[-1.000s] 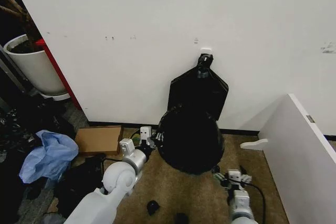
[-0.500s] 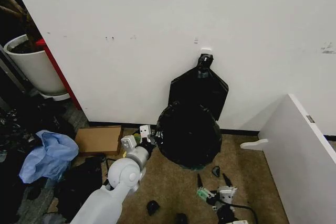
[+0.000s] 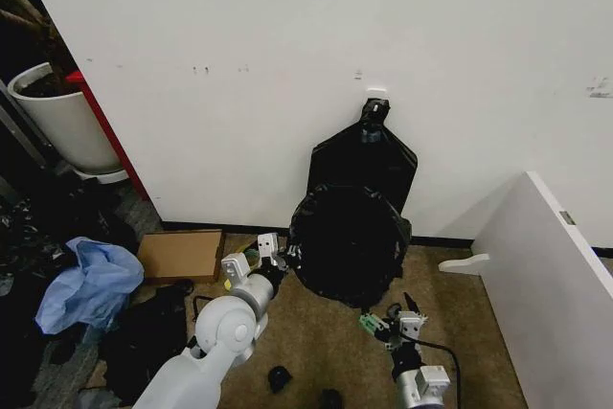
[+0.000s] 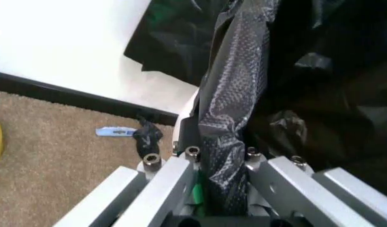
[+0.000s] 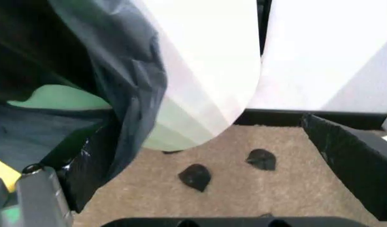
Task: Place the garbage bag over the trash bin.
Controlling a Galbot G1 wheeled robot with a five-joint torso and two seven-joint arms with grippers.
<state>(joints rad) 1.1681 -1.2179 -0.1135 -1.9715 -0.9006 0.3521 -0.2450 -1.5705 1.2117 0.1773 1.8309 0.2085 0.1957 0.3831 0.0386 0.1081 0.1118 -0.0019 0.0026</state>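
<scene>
Nearest the robot, the right gripper sits low over the brown carpet, just in front of and below the bagged bin; its fingers stand spread apart with nothing between them, which suggests it has no hold on the plastic on that side. Its wrist view looks up along the white side of the trash bin, with the pale green base showing, and the black film draped down the bin's side hanging loose rather than pulled taut; a few small dark scraps lie on the carpet below. A little farther in, the left gripper is pressed against the left edge of the bin, and its wrist view shows the jaws closed on a bunched fold of the garbage bag, so this arm seems to be the one anchoring the film on that side while it is stretched around the rim. The garbage bag covers the bin almost entirely from the head view, its open mouth lined with black film, standing on the carpet near the wall, so the covering looks largely done, though the loose hem on the right side may yet need tugging down. Behind it, against the white wall, hangs a flat fan-shaped black bundle gathered to a knot at a small hook, likely spare bags, untouched.
</scene>
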